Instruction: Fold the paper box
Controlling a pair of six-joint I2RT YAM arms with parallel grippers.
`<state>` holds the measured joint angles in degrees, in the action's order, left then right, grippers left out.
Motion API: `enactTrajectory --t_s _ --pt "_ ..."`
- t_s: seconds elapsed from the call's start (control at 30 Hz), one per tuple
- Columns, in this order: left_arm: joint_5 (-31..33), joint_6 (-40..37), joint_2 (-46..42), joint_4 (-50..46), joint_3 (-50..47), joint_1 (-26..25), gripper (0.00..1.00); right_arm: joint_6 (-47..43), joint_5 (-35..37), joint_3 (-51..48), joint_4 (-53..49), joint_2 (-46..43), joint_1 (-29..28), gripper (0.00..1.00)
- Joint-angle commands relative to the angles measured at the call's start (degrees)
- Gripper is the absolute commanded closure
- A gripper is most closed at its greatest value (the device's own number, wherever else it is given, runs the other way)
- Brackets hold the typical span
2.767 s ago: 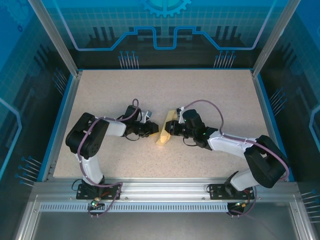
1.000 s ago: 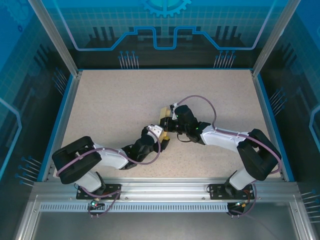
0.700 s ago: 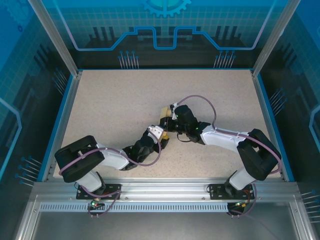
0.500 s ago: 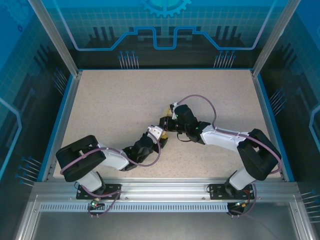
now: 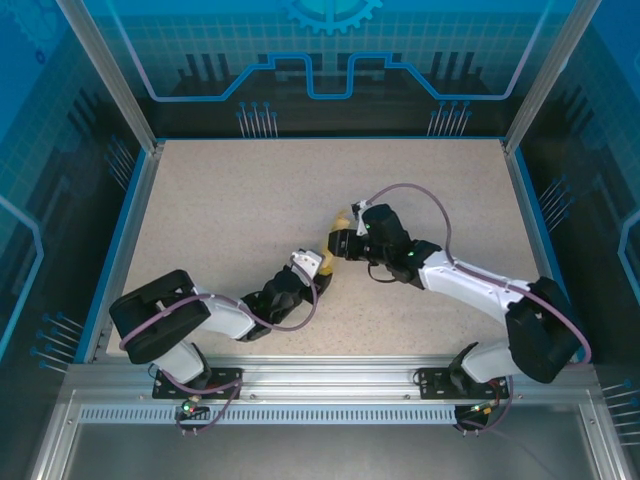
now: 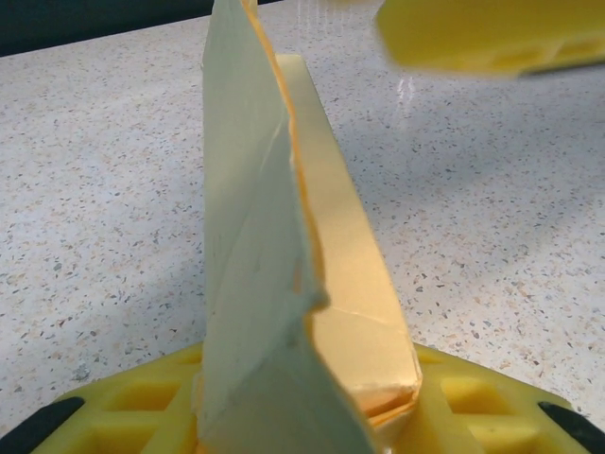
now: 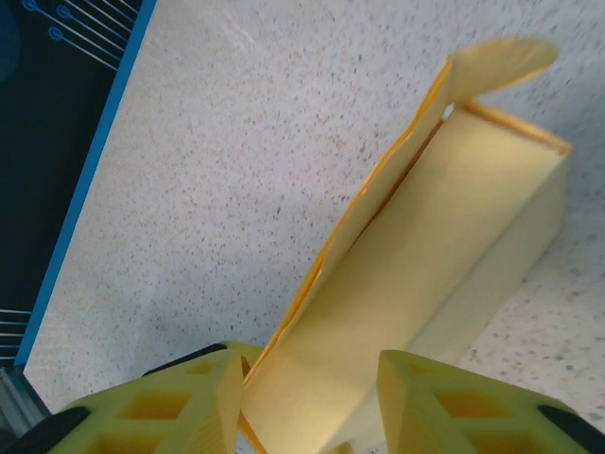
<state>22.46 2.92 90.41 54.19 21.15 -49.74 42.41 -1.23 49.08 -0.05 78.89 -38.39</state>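
1. The paper box (image 6: 345, 255) is near the middle of the bench (image 5: 220, 200), a little closer to the near edge than to the far one. It lies between the two arms' wrists.
2. It is a long, narrow, pale yellow box. A loose panel (image 6: 250, 236) stands up along one long side, not folded down.
3. In the right wrist view this panel ends in a rounded tab (image 7: 501, 59), and the box's far end is open.
4. The left gripper (image 5: 316, 278) holds one end of the box. Its jaws are part-way open around the box's width, with a yellow finger on each side.
5. The right gripper (image 5: 338, 243) is at the opposite end, farther from the near edge. Its jaws are part-way apart with the box's end between them, and I cannot tell whether the fingers press the card.
6. In the left wrist view one right finger (image 6: 492, 33) sits just beside the box's far end, with a strip of bench showing between them.
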Motion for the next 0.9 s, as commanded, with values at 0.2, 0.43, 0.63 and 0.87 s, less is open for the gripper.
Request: enactTrajectory --t_s 0.2,0.43,0.63,0.87 --pt "-21.61 -1.02 -5.33 0.96 -1.65 8.0 0.63 -23.89 -6.4 5.46 -10.48 -4.48 9.24 0.47" --pt "-32.94 -6.03 -7.51 -1.74 0.19 13.08 0.64 -38.63 -22.92 7.89 -7.8 1.18 19.63 0.46" --pt "-38.47 -7.96 -7.09 -5.32 1.79 15.46 0.65 -50.13 -29.3 10.08 -8.49 5.29 22.69 0.46" --pt "-39.33 -9.07 -7.19 -7.2 2.17 16.23 0.66 -61.12 -26.08 12.8 -13.55 7.84 22.74 0.45"
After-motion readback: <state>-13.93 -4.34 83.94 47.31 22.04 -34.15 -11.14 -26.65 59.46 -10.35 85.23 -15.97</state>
